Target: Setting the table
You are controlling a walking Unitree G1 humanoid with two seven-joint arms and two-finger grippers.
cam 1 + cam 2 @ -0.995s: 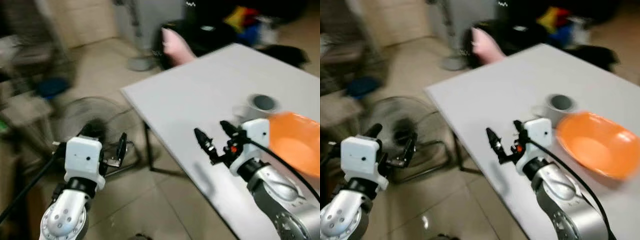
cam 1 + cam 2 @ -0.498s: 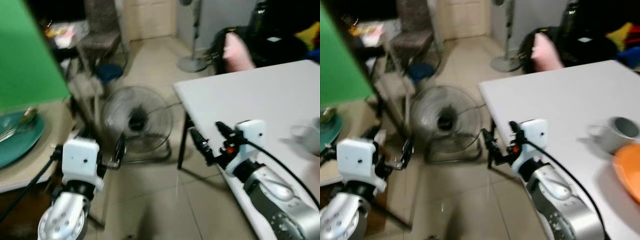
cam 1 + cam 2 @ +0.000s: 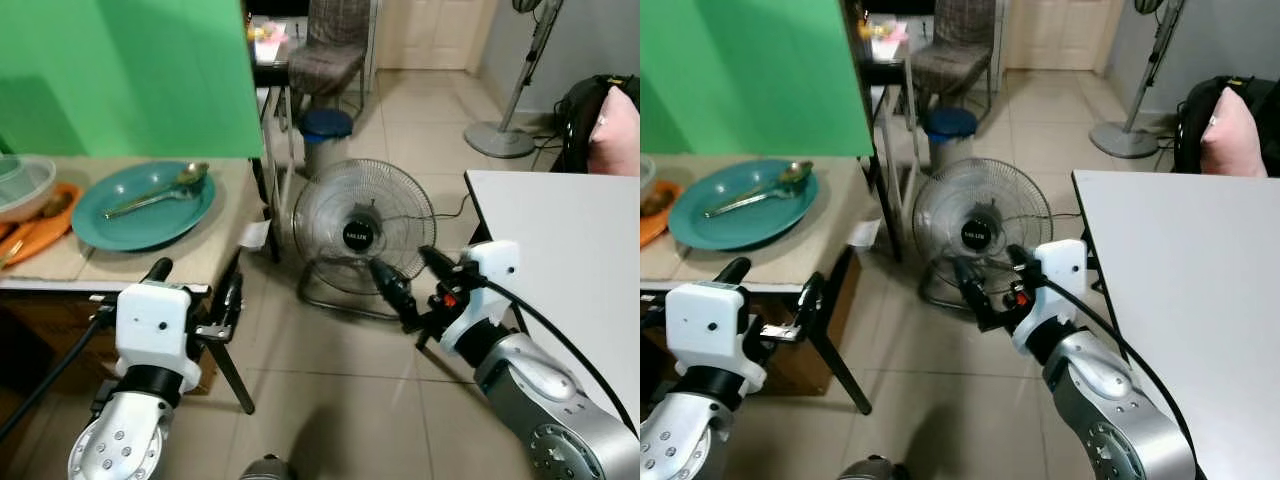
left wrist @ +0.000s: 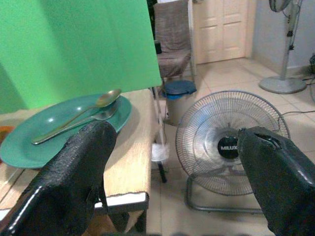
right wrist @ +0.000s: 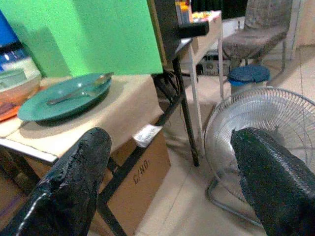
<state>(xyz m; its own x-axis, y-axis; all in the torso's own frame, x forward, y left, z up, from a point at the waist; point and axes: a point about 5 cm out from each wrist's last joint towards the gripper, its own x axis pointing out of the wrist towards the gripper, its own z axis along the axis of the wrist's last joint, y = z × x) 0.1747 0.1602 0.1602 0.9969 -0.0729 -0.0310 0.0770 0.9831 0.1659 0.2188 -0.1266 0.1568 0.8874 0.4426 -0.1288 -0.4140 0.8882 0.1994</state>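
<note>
1. The view has swung left within the last second; the orange bowl and grey cup that sat on the white table (image 3: 570,240) have left the frame, and a wooden side table (image 3: 150,262) has come into sight; this is the camera turning, not the things moving.
2. A teal plate (image 3: 140,210) with two spoons (image 3: 160,192) lies on that side table, well apart from both grippers; judged from this, the robot is going to fetch more tableware.
3. A floor fan (image 3: 362,232) stands between the two tables.
4. Left gripper (image 3: 195,300): fingers apart, holding nothing, touching nothing.
5. Right gripper (image 3: 405,285): fingers likewise spread, empty, hanging over the floor just beside the white table's edge.
</note>
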